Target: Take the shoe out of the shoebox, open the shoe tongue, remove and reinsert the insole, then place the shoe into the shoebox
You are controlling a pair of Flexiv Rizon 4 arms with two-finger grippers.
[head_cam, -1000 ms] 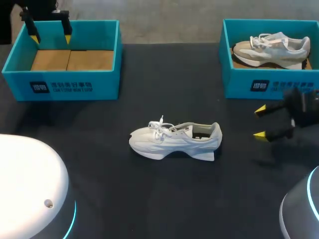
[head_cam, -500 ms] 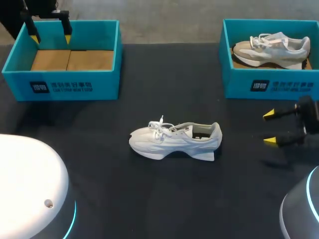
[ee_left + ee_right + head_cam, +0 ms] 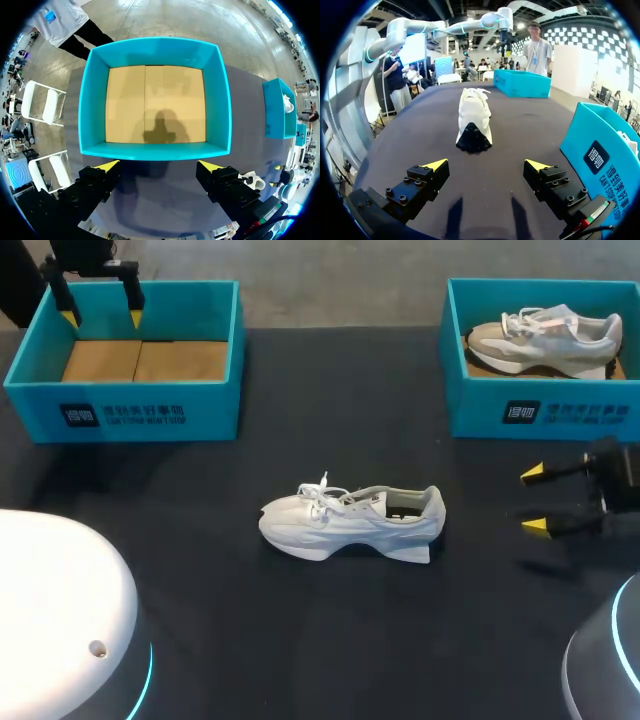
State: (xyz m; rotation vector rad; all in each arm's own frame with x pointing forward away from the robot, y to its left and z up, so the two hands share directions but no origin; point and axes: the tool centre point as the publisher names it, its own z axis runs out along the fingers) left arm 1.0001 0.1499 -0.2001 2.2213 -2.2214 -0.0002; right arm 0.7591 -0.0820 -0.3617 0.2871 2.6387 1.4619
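Note:
A white shoe (image 3: 350, 522) stands on its sole in the middle of the black table, toe to the left, with nothing touching it. In the right wrist view the shoe (image 3: 474, 122) lies heel-first ahead of my right gripper (image 3: 487, 164), well apart from it. That right gripper (image 3: 535, 500) hovers open at the table's right, pointing at the shoe's heel. My left gripper (image 3: 100, 310) hangs open over the empty teal shoebox (image 3: 130, 415) at the back left. Its cardboard floor is bare in the left wrist view, under the gripper (image 3: 159, 164).
A second teal shoebox (image 3: 545, 410) at the back right holds a beige and white shoe (image 3: 545, 335). It stands close beside my right gripper, where its wall (image 3: 605, 145) shows in the right wrist view. Black tabletop surrounds the white shoe.
My right gripper has drawn back to the right, away from the shoe's heel, and sits slightly lower. The shoe and the left arm have not moved.

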